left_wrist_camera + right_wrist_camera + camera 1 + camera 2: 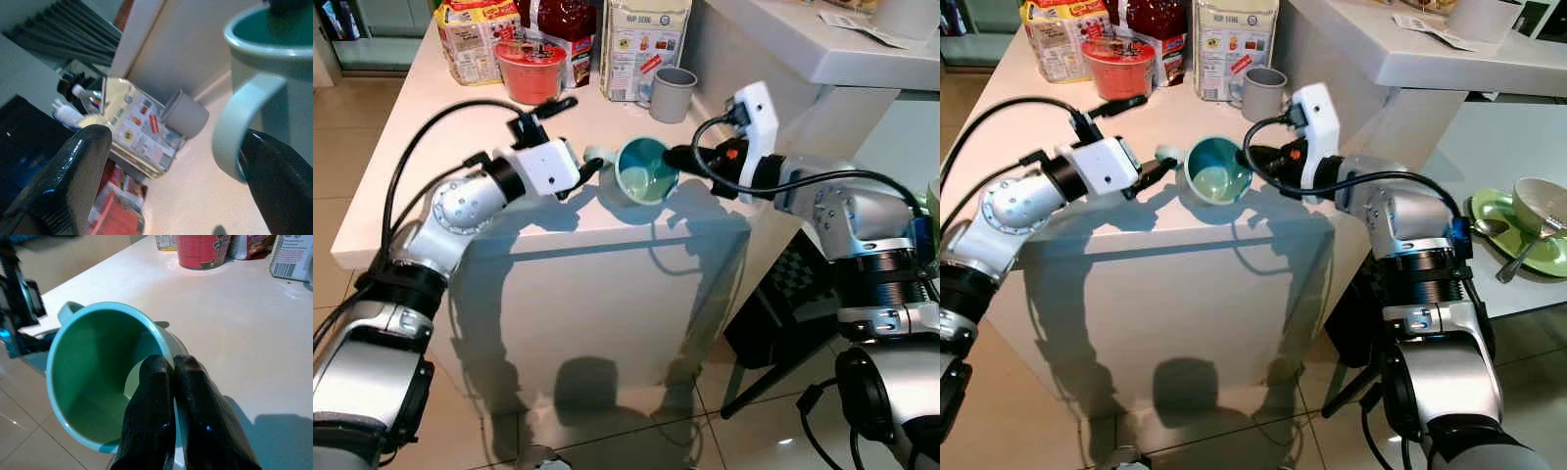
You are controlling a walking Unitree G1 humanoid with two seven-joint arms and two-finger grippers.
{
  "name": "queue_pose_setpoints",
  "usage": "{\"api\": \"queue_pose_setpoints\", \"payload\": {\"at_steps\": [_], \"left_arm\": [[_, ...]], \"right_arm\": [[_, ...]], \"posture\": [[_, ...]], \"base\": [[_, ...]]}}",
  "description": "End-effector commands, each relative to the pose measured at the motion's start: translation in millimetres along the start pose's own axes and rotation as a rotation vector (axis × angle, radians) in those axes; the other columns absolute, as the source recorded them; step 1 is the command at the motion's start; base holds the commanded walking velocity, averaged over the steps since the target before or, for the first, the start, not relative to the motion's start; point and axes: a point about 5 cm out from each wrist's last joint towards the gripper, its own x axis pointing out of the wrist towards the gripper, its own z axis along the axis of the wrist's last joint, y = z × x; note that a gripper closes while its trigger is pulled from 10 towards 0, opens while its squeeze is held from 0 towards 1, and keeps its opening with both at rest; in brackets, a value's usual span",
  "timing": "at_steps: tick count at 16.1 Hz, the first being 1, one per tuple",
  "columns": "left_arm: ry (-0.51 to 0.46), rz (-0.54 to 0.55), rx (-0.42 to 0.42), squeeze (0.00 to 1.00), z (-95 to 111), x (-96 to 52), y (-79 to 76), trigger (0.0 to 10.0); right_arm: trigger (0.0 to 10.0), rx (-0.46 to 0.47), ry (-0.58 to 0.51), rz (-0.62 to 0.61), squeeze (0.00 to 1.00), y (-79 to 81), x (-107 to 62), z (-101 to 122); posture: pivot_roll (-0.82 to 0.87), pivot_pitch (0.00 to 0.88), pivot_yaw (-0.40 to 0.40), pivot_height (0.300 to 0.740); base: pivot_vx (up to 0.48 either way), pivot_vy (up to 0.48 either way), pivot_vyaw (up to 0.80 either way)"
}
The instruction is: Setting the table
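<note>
Left eye view: right pincer (677, 157) pinches the rim of the tilted teal mug (644, 170) at the tabletop (431, 127) edge, while the spread left pincer (590, 168) brackets its handle; closing squarely before release would likely prevent slipping.

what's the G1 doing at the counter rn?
It is handling a teal mug at the front edge of the white counter. The right end effector pinches the mug's rim, one finger inside and one outside, with the mug tilted toward the camera. The left end effector is open at the mug's handle, fingers on either side, not closed on it. A grey cup, a red tub and food boxes sit further back.
</note>
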Motion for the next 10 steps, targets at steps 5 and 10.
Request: {"api": "queue_pose_setpoints", "payload": {"at_steps": [5, 10], "left_arm": [[-0.013, -0.03, -0.015, 0.0, -1.4, 0.7, 0.4, 0.0], [-0.007, -0.066, -0.026, 0.0, -3.0, 2.5, -5.2, 0.0]], "right_arm": [[0.0, -0.04, 0.0, -0.029, 0.0, -7.3, -7.6, 2.2], [0.0, -0.057, -0.012, -0.021, 0.0, -4.4, -6.2, 6.1]], "posture": [[0.12, 0.0, -0.078, 0.74], [0.11, 0.0, -0.08, 0.74]], "base": [[0.0, 0.0, 0.0], [0.0, 0.0, 0.0]]}}
